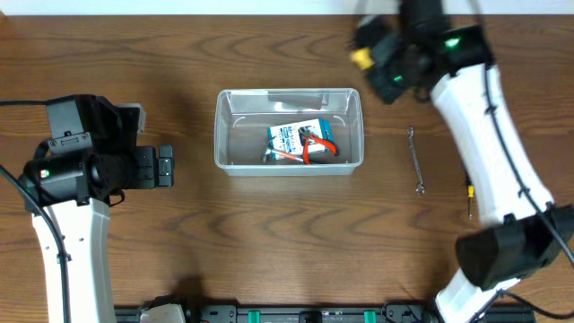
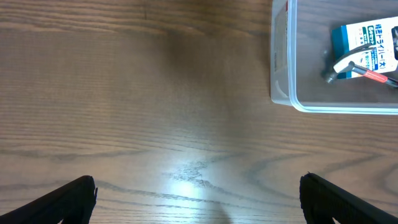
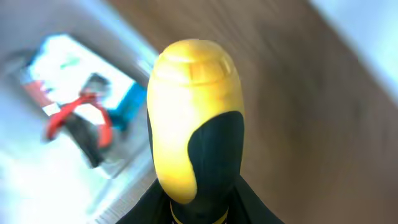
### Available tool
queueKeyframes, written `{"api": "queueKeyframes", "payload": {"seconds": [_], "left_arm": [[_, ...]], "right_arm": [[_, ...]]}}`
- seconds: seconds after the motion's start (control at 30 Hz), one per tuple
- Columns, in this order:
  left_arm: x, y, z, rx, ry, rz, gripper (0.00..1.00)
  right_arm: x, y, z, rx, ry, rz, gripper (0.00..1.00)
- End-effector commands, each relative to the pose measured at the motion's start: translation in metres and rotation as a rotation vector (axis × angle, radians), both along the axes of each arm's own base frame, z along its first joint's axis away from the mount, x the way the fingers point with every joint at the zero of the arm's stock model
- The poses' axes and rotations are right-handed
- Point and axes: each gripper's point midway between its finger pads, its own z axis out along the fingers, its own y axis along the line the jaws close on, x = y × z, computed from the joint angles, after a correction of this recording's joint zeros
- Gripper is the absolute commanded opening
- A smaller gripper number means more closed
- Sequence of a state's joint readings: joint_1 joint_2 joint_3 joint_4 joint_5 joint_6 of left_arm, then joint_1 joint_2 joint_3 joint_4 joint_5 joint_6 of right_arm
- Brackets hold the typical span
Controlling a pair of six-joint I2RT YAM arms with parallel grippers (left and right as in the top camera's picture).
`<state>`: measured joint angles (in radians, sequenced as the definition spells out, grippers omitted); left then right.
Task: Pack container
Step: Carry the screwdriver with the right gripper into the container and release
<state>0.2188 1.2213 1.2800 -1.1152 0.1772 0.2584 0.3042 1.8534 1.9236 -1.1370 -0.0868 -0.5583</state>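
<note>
Overhead view: container (image 1: 242,135) sits at mid-worktop (image 1: 179,251), long sides running 9 to 3 o'clock. Inside it, toward the 3 o'clock end, lies a blue-and-white packet (image 1: 289,136) with red-handled pliers (image 1: 317,145) resting partly on it. The left hand (image 1: 164,167) is at 9 o'clock of the container, near it but apart, pointing toward it. The right hand (image 1: 372,56) is at 1 o'clock of the container, beyond its far corner, clenched on a yellow-and-black handle (image 1: 360,58). A wrench (image 1: 416,161) lies on the worktop at 3 o'clock of the container, clear of it. A small yellow-tipped screwdriver (image 1: 469,199) lies at 4 o'clock, partly hidden by the right arm.

Left wrist view: fingers (image 2: 68,199) stand wide apart at 7 and 5 o'clock, released, with only bare worktop between them. The container's corner shows at 3 o'clock, with the packet (image 2: 367,34) and pliers (image 2: 357,65) inside.

Right wrist view: picture is blurred. The handle (image 3: 193,124) fills the centre, yellow cap uppermost, its black base gripped at 6 o'clock. At 9 to 10 o'clock the packet (image 3: 65,59) and pliers (image 3: 78,115) show inside the container.
</note>
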Motion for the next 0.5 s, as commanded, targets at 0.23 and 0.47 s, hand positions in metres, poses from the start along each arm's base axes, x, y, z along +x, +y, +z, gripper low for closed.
{"api": "queueKeyframes", "payload": {"seconds": [0.23,0.47], "left_arm": [[-0.002,-0.002,-0.003,-0.022,0.011,0.024,0.98],[-0.002,-0.002,-0.003,-0.023,0.011,0.027,0.98]], "right_arm": [[-0.027,0.116,-0.053,-0.147,-0.044,0.616,0.01],[-0.004,0.135,-0.119,-0.138,0.013,0.625,0.01]]}}
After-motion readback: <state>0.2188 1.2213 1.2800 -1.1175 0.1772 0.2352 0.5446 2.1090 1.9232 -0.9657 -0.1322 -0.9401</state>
